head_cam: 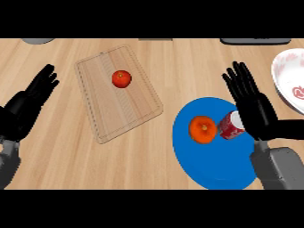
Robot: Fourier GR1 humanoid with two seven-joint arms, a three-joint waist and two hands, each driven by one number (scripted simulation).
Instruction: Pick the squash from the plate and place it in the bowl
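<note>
On the blue plate lies the orange squash, beside a red can. Right hand hovers just beside them, fingers straight; left hand rests likewise unclenched. White bowl stands at right.

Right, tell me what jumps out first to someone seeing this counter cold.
The bright blue plate at lower right grabs the eye, with an orange squash and a red-and-white can on it. The right robot hand stands open just beside the can. A red tomato sits on the wooden cutting board at centre, and a white patterned bowl lies at the right edge.
</note>
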